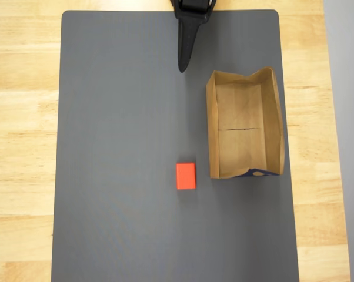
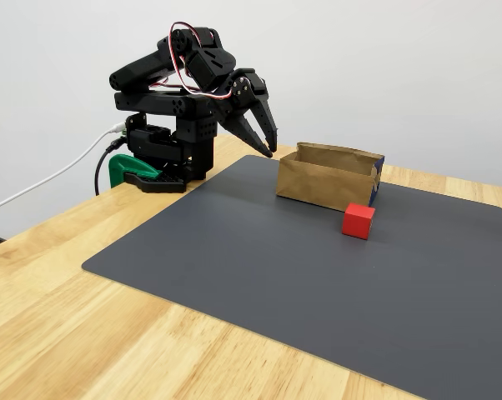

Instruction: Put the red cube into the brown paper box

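Wood tabletop [image 2: 59, 275] with a dark grey mat [image 2: 301, 267] laid over it, plain white wall [image 2: 384, 67] behind. Working near to far in the fixed view.

Nearest task item: the red cube [image 2: 358, 221], sitting flat on the mat, nothing touching it. It lies just beside the near short end of the brown paper box [image 2: 326, 182] but apart from it, outside the walls. Overhead view shows the same: red cube [image 1: 186, 175] off the box's lower left corner, box [image 1: 244, 123] empty, open top, centre fold line across the floor, walls low and a bit crumpled. My read: cube is set out in open mat so the fingers can come down either side without fouling the box wall.

Behind that, the gripper [image 2: 260, 133] hangs above the mat's far edge, pointing down, well apart from both cube and box. Arm folded back over its base, base held to the table edge by a green clamp [image 2: 130, 171]. Looks like a parked start pose; task not begun.

Fingers: fully shut, grasping nothing.

Markings: small blue patch on the box's short edge nearest the cube, too small to read. No legible brand or text anywhere.
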